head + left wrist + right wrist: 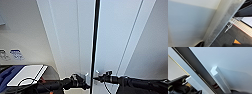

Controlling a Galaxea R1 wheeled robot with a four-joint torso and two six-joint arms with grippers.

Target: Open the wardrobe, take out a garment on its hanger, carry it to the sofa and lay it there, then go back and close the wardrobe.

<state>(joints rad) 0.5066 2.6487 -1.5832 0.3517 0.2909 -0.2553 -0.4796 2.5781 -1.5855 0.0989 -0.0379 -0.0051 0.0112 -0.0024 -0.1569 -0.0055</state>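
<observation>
Two smooth white doors of the wardrobe (75, 37) meet at one dark vertical gap, slightly ajar. Two small white bar handles flank that gap low down: the left handle (86, 75) and the right handle (97, 73). Two black arms reach in from below; the left gripper (85, 83) sits at the left handle and the right gripper (96, 78) at the right one, but whether either is clenched or released cannot be told. The right wrist view shows the right handle (220, 79) as a squared, blocky bar, and a red sliver inside the gap. The left wrist view shows grey floor (226, 37) and a white wire frame (230, 24).
</observation>
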